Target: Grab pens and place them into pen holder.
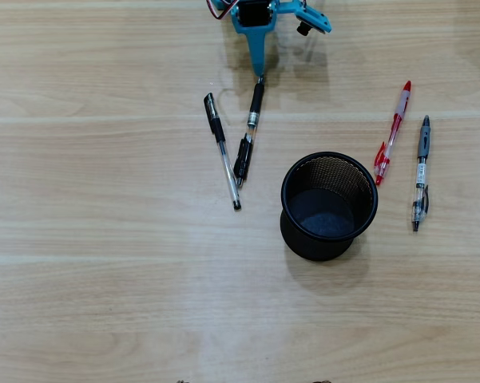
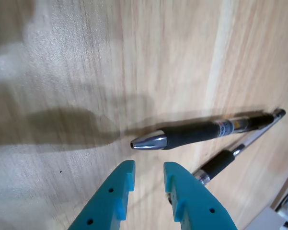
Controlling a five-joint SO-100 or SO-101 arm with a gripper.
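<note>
Pens are all lying on the table (image 1: pixel 104 303) in the overhead view: two black pens (image 1: pixel 249 132) nearer the far edge, a red pen (image 1: pixel 392 133) and a grey pen (image 1: pixel 421 172) toward the right edge, the pen holder (image 1: pixel 329 205) standing empty between. The tool (image 1: pixel 260 73) is hovering at one black pen's far end.

Wrist view: the tool (image 2: pixel 148 175) is hanging released, grasping nothing, just short of the silver tip (image 2: pixel 148 142). Reaching is the step in hand; next it likely needs to be straddling the barrel.

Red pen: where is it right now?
In the overhead view the red pen lies on the table, right of the pen holder, with the grey pen beside it further right.
</note>
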